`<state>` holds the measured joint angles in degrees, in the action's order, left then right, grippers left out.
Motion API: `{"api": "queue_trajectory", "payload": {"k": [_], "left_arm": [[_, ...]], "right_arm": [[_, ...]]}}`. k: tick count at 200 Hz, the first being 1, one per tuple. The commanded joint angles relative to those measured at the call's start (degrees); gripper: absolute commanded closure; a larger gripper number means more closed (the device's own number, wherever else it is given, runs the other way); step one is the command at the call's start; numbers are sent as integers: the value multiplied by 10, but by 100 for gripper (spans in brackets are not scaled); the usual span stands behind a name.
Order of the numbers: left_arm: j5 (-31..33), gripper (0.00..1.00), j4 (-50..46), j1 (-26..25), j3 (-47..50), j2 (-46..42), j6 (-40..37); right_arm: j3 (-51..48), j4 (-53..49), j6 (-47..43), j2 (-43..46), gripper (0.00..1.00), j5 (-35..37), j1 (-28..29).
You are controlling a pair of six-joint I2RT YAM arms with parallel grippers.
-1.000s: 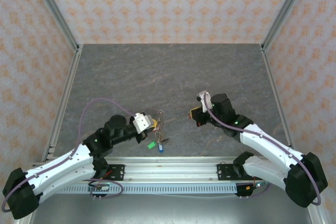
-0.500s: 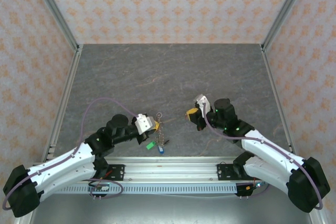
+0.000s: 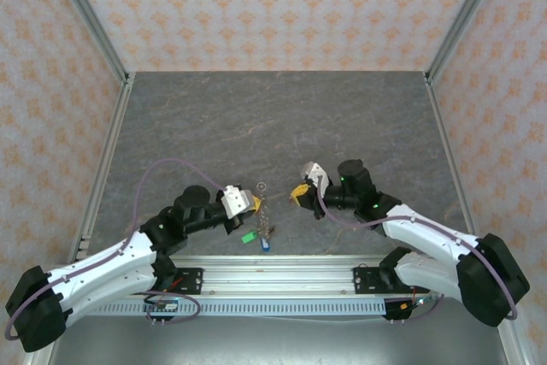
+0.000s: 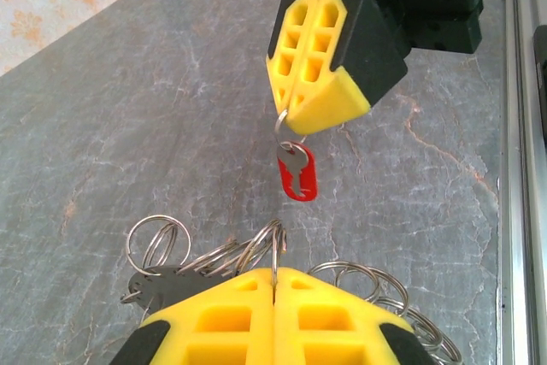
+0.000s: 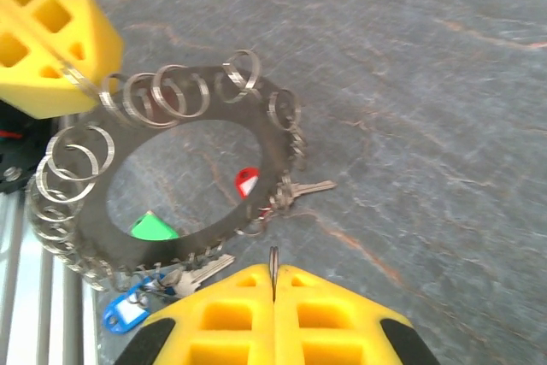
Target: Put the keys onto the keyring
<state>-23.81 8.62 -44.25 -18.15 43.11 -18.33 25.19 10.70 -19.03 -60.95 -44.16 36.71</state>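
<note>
My left gripper (image 3: 249, 204) (image 4: 274, 273) is shut on one small split ring of the keyring (image 3: 262, 209), holding it up on edge above the table. The keyring (image 5: 286, 138) is a wide dark band hung with several small split rings (image 4: 156, 241). Green (image 5: 152, 228), red (image 5: 246, 181) and blue (image 5: 124, 314) tagged keys and a bare silver key (image 5: 309, 187) hang at its lower rim. My right gripper (image 3: 297, 192) (image 5: 273, 276) is shut on a thin ring carrying a red key (image 4: 297, 173), just right of the keyring.
The grey marbled table (image 3: 273, 117) stretches open behind both grippers. An aluminium rail (image 3: 273, 267) runs along the near edge, close to the hanging green tag (image 3: 246, 236) and blue tag (image 3: 263, 244). Patterned walls close off three sides.
My right gripper has travelled left with the red key, closing much of the gap to the keyring. The left gripper and keyring barely moved.
</note>
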Motion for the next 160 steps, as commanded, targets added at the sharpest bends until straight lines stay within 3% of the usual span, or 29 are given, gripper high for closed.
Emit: {"api": "queue_trajectory", "payload": {"k": [1,51,160], "left_arm": [[-11,100,28,-1,-11,12,-19],[-12,100,30,-1,-26,46,-28],[-14,100,19,-1,-37,52,-30]], "right_arm": [[34,42,-28,-14,100,-42,18],[64,27,-28,-30,100,-84,36],[115,-25,-61,-65,100,-81,91]]}}
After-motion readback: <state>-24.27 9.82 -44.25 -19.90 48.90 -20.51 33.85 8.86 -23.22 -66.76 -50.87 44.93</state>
